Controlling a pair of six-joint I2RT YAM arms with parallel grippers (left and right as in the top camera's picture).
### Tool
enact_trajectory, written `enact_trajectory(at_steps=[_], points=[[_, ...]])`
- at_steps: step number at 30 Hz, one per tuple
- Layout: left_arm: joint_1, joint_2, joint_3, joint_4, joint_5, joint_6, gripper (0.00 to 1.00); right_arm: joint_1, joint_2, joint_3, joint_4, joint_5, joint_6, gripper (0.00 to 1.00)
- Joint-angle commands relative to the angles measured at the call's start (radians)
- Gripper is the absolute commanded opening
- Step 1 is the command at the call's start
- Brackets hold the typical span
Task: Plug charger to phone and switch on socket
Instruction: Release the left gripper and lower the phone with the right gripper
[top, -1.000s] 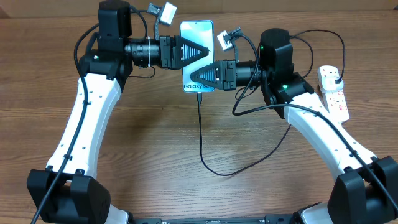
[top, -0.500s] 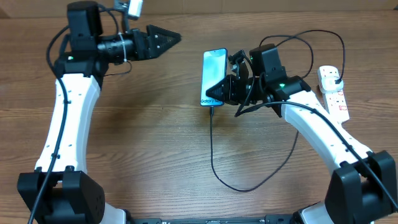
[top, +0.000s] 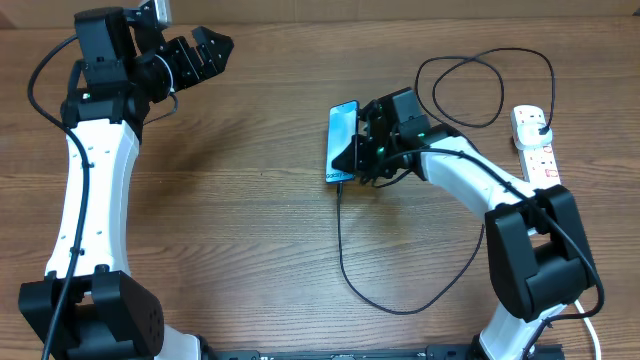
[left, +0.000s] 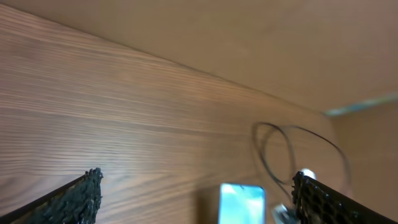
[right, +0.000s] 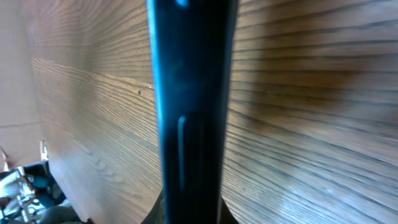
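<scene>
On a brown wood-grain tabletop (top: 250, 220), 2 white-and-black arms work at opposite ends. At far left, the left fingers (top: 210, 48) hang above the far corner, spread wide and holding nothing; the left wrist view shows both dark, ridged tips well apart with wood and the phone in view between them. Right of centre, the phone (top: 342, 140) is tipped up on 1 long edge, its light blue screen facing left and its lettering at the near end. The right fingers (top: 353, 152) are closed on the phone from its right side. The right wrist view shows only the phone's dark edge running straight up the middle, with a slim side button on it. Whether the phone's lower edge touches the wood cannot be told. The charger (top: 339, 240), a thin black cable, leaves the near end of the phone, runs toward the front of the tabletop and curves right in a wide bend. It then climbs past the right arm, loops once near the far edge and ends at a white plug block seated in the socket (top: 537, 152). That white strip with red markings lies flat at far right, well apart from the phone; its switch position is too small to read. A plain tan panel stands behind the far edge.
</scene>
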Motion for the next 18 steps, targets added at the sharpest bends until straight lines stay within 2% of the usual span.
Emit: enact_trajectory(at_steps=[1, 11, 18], points=[[0.000, -0.013, 0.015, -0.003, -0.137, 0.020, 0.99, 0.044, 0.013, 0.003, 0.024, 0.062, 0.024, 0.04], [0.000, -0.013, 0.015, -0.003, -0.137, 0.020, 1.00, 0.137, 0.105, 0.003, 0.147, 0.064, 0.134, 0.04], [0.000, -0.013, 0.015, -0.003, -0.137, 0.020, 1.00, 0.178, 0.148, 0.003, 0.188, 0.064, 0.135, 0.04]])
